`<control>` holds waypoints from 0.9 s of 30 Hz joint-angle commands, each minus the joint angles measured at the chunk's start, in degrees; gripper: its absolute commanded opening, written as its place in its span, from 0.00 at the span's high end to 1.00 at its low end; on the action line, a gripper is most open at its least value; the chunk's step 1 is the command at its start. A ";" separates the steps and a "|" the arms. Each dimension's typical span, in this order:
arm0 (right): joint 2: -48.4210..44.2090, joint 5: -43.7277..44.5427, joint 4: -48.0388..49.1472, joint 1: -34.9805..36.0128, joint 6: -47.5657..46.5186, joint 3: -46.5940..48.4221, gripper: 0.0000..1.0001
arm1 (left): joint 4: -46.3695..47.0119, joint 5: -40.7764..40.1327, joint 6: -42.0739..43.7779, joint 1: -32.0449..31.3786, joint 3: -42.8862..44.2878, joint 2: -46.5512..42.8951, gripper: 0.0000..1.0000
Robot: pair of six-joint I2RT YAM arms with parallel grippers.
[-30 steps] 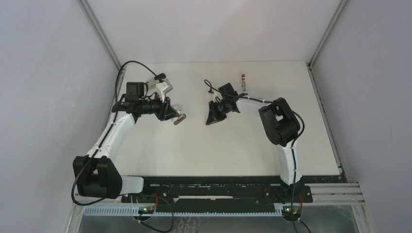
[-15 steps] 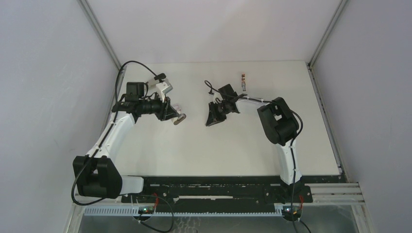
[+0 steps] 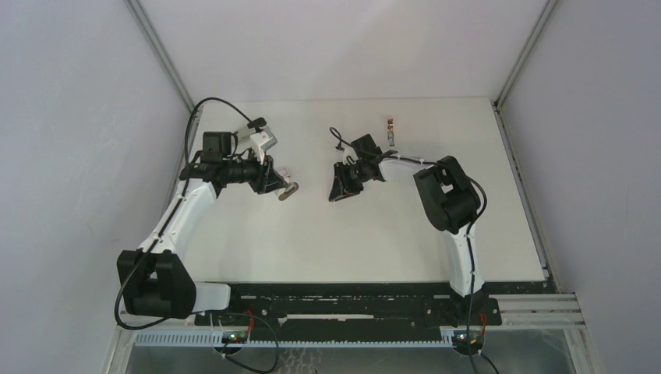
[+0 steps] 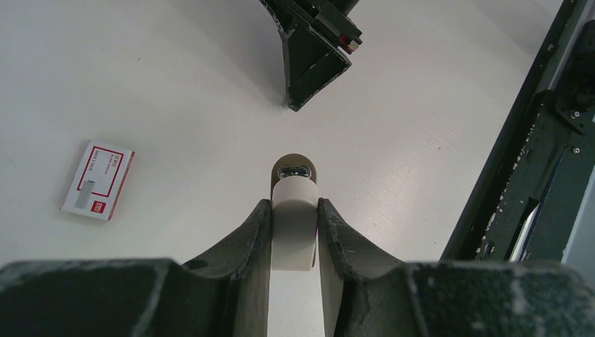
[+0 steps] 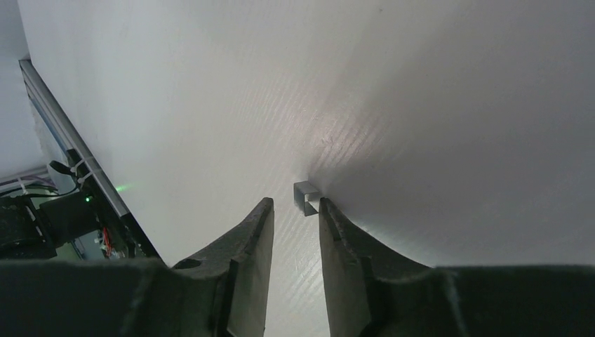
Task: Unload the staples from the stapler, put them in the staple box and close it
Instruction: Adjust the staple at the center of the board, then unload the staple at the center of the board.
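Top view: white table (image 3: 374,241) boxed in by grey walls (image 3: 70,156) on the left, right and back, with a black rail (image 3: 351,300) along the near edge. Left gripper (image 3: 274,179) sits mid-left, close to the left wall, clamped on the stapler (image 3: 288,189), whose tip points toward centre. Right gripper (image 3: 340,191) is low over the table centre, a gap apart from the stapler tip. Open room across the near half and the right side. One small brown-silver item (image 3: 390,128) lies near the back edge, can't tell what it is. Left wrist: jaws closed tight on the stapler's pale body, its rounded end sticking out past the fingertips. Red-and-white box (image 4: 97,180) lies flat on the table off to the left, well apart. The right gripper's dark fingers are ahead, the rail down the right side. Right wrist: jaws partly apart, nothing held, the staples in the gap. The staples (image 5: 306,196), one short silver strip, lie on the table just off the tip of the finger on the right of the view; contact unclear. Surface is matte white, faintly ribbed, shadowed on the right.
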 commanded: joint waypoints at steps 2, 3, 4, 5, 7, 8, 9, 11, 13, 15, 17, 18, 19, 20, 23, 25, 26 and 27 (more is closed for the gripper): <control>-2.78 6.48 -1.25 -0.62 -0.65 -0.73 0.63 | 1.21 2.11 -0.62 0.40 -0.94 0.21 0.97; -3.26 7.05 -1.47 -0.63 -0.81 -0.74 0.61 | 1.25 2.08 -0.64 0.43 -0.95 0.30 0.97; -3.58 7.49 -1.71 -0.70 -0.90 -0.74 0.58 | 1.28 2.05 -0.62 0.46 -0.94 0.36 0.97; -3.96 7.60 -1.76 -0.81 -0.99 -0.74 0.57 | 1.29 2.03 -0.64 0.46 -0.94 0.45 0.97; -4.76 7.71 -1.95 -1.02 -1.02 -0.74 0.54 | 1.28 2.02 -0.64 0.41 -0.86 0.62 0.97; -5.18 7.75 -2.01 -1.25 -1.04 -0.74 0.53 | 1.29 1.98 -0.64 0.43 -0.81 0.75 0.97; -5.67 7.79 -2.09 -1.43 -1.04 -0.74 0.52 | 1.41 1.85 -0.57 0.39 -0.77 0.88 0.97; -6.83 8.02 -2.24 -1.79 -1.06 -0.74 0.50 | 1.57 1.61 -0.72 0.22 -0.62 1.13 0.97; -8.22 8.08 -2.37 -2.16 -1.28 -0.74 0.50 | 2.32 1.31 -1.17 -0.23 -0.59 1.32 0.97; -9.51 6.32 -2.09 -2.56 -1.33 -0.74 0.50 | 3.42 0.38 -1.95 -0.83 -0.55 1.42 0.97; -10.85 1.80 -1.12 -3.10 -0.64 -0.66 0.50 | 4.72 -1.13 -2.48 -2.02 -0.43 1.38 0.97; -11.53 -0.72 -0.25 -3.34 0.24 -0.64 0.50 | 5.43 -2.14 -2.93 -3.10 -0.35 1.30 0.97; -12.10 -3.50 0.33 -3.42 1.01 -0.65 0.51 | 6.07 -3.14 -3.10 -3.67 -0.33 1.24 0.97; -12.56 -6.10 1.27 -3.50 1.93 -0.70 0.51 | 6.64 -4.03 -3.20 -4.90 -0.33 1.24 0.97; -13.83 -11.87 4.78 -3.37 5.68 -1.70 0.51 | 8.84 -6.34 -3.66 -7.52 -0.54 1.32 0.97; -14.34 -14.99 7.86 -3.11 8.60 -2.93 0.52 | 9.71 -7.39 -3.64 -9.14 -0.59 1.81 0.97; -14.52 -15.97 9.15 -2.92 9.89 -3.61 0.52 | 10.05 -7.64 -3.56 -9.86 -0.51 2.22 0.97; -14.63 -16.83 10.24 -2.79 10.93 -4.16 0.53 | 10.27 -7.72 -3.60 -10.47 -0.48 2.80 0.97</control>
